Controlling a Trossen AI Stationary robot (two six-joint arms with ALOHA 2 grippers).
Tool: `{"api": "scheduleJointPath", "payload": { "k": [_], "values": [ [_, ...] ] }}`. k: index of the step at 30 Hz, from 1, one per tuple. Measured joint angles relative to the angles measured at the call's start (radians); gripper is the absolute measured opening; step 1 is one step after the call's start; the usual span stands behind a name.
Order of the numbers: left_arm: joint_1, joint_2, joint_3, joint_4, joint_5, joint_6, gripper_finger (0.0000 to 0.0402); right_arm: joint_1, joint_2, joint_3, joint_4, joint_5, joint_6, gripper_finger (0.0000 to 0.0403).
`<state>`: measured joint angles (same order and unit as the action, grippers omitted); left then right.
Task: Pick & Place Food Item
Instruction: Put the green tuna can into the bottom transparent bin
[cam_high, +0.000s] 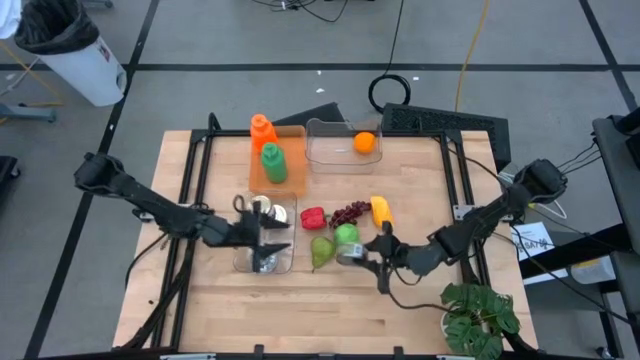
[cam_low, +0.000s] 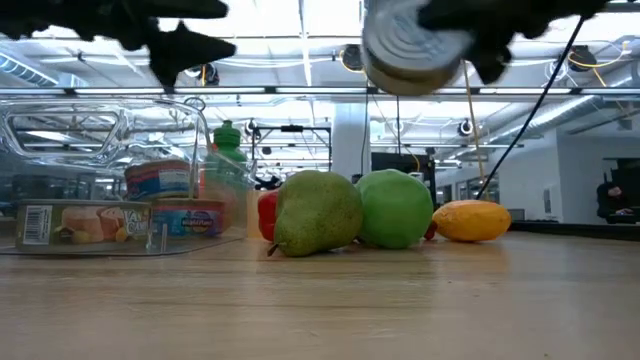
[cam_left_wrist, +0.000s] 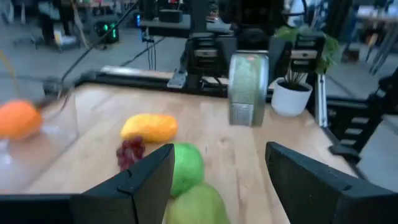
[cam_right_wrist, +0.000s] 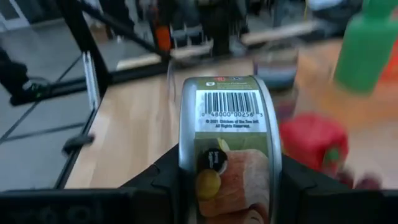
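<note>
A: Where's the can (cam_right_wrist: 227, 152) rn?

B: Pinched in the right claw (cam_right_wrist: 227, 186), up off the desk (cam_high: 300, 300). In the low view it hangs above the green apple (cam_low: 396, 208) and pear (cam_low: 315, 213), clear of both. Lying on its side btw: flat ends face sideways, fingers press on those two ends.

A: And the drop spot?

B: My guess is the clear tray (cam_high: 262, 262) w/ the other tins, which sits toward the left arm's side. So the carry runs from the fruit cluster across to that tray (pear and red pepper (cam_high: 312, 216) lie between).

A: Left claw (cam_left_wrist: 211, 180)?

B: Spread, nothing in it, hovering right over that tray and pointing at the can. It's nearer the tray, so I'd expect it to move in and take the can.
</note>
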<state>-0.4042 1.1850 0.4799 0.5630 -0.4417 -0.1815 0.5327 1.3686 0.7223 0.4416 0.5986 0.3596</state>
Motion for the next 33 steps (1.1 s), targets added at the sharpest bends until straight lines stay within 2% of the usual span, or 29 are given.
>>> {"api": "scheduleJointPath", "payload": {
  "k": [5, 8, 13, 16, 24, 27, 30, 33],
  "values": [
    [0.013, 0.148, 0.131, 0.008, 0.039, 0.121, 0.0266, -0.062, 0.019, -0.001, 0.072, -0.089, -0.065, 0.0149],
    [0.028, 0.225, 0.203, 0.016, 0.087, 0.155, 0.0266, -0.085, 0.017, -0.001, 0.089, -0.102, -0.066, 0.0139],
    [0.064, 0.332, 0.296, 0.016, 0.090, 0.175, 0.0267, -0.096, 0.018, -0.001, 0.151, -0.140, -0.106, 0.0138],
    [0.080, 0.371, 0.337, 0.013, 0.121, 0.162, 0.0267, -0.095, 0.017, -0.002, 0.170, -0.154, -0.135, 0.0138],
    [0.115, 0.433, 0.413, 0.018, 0.290, 0.154, 0.0267, -0.095, 0.018, 0.000, 0.176, -0.162, -0.155, 0.0138],
    [0.130, 0.433, 0.414, 0.017, 0.295, 0.145, 0.0266, -0.094, 0.018, 0.000, 0.185, -0.161, -0.166, 0.0138],
    [0.144, 0.433, 0.414, 0.016, 0.322, 0.124, 0.0239, -0.095, 0.018, 0.000, 0.183, -0.157, -0.167, 0.0138],
    [0.152, 0.433, 0.414, 0.033, 0.392, 0.135, 0.0168, -0.094, 0.018, 0.000, 0.184, -0.167, -0.175, 0.0142]
  ]
}}
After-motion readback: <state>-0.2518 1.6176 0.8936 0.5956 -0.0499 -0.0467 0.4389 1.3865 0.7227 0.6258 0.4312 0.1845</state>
